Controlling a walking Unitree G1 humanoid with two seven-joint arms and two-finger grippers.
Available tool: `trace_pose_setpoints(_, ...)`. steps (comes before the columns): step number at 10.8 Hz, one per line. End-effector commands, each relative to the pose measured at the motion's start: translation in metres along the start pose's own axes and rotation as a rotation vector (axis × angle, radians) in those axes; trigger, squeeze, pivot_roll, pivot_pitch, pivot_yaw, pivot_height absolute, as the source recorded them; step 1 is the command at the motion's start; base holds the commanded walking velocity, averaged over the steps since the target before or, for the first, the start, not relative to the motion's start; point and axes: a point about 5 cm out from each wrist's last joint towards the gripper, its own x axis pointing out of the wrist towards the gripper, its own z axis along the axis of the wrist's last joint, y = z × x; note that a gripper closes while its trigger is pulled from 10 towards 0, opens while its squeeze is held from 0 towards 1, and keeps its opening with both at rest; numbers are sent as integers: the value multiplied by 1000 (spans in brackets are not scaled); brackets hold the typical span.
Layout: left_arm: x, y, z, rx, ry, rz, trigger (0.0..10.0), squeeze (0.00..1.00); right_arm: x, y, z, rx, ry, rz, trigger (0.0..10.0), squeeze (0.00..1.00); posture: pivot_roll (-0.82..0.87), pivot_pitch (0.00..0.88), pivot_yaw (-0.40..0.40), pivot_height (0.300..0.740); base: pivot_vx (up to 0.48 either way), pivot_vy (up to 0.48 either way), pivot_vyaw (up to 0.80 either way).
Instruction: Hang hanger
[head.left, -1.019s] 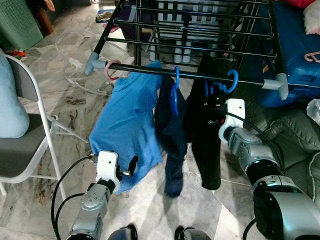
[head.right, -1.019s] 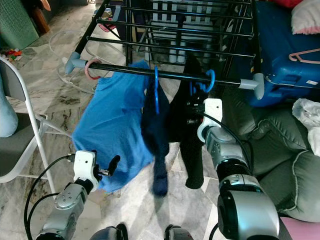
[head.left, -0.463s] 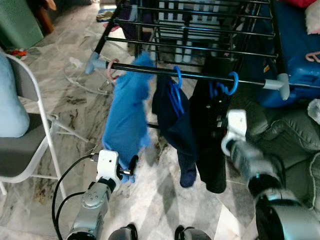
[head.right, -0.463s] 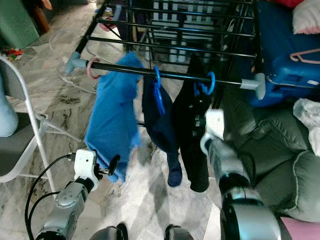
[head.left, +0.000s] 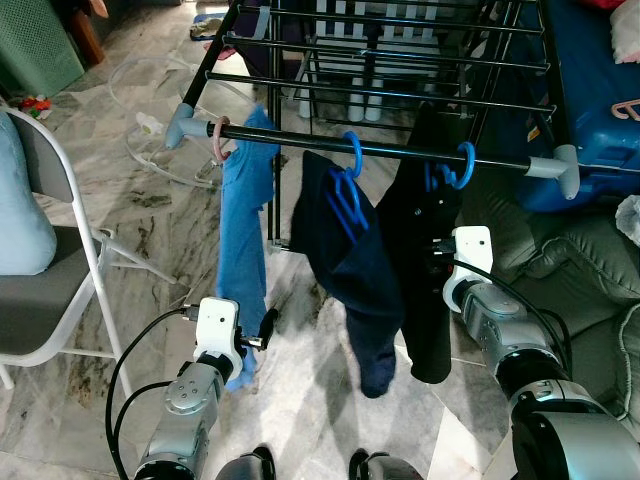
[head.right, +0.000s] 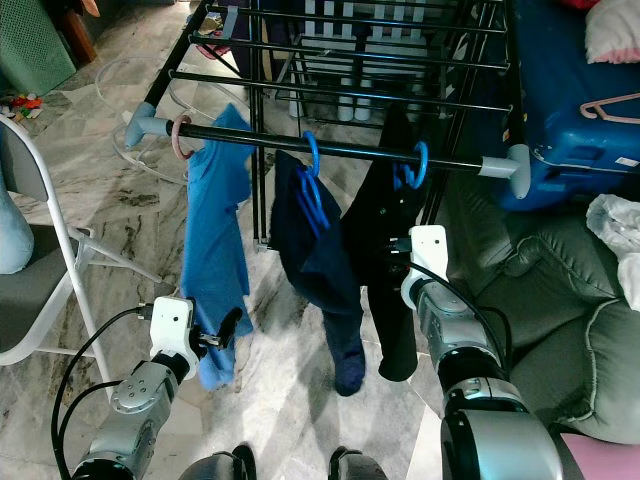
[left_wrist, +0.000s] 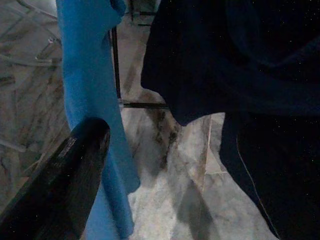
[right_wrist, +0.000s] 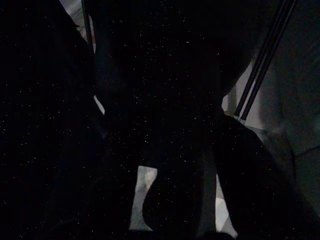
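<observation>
Two silver, ribbed metal arms, each ending in a white boxy wrist block; black cables loop from both wrists. The left claw (head.left: 262, 328) has long black fingers (matte, faint lettering along one) (left_wrist: 65, 185).

chair (head.left: 60, 300) left; rack (head.left: 380, 95) ahead; sofa (head.left: 590, 270) right

Blue shirt (head.left: 243, 230), navy garment (head.left: 350, 260)
</observation>
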Motion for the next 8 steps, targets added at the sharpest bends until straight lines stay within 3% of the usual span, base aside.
trace_pose_setpoints(1, -3, 1, -7, 1, 32, -4, 10000, 0, 0, 1, 4, -14, -16, 6, 10000, 1000, -67, 175, 24, 740, 0, 0, 0)
trace_pose_setpoints(5, -3, 1, -7, 1, 32, -4, 10000, 0, 0, 1, 4, -14, -16, 6, 10000, 1000, -67, 175, 24, 740, 0, 0, 0)
trace_pose_setpoints(6, 6, -2, -9, -7, 61, -11, 10000, 0, -40, -16, -14, -81, -247, -125, 10000, 1000, -135, 155, 42, 740, 0, 0, 0)
trace_pose_setpoints(7, 10, -4, -9, -5, 69, -15, 10000, 0, -62, -22, -17, -103, -339, -182, 10000, 1000, -135, 155, 42, 740, 0, 0, 0)
trace_pose_setpoints(8, 10, -4, -9, -4, 71, -16, 10000, 0, -59, -21, -13, -113, -346, -166, 10000, 0, -134, 150, 40, 740, 0, 0, 0)
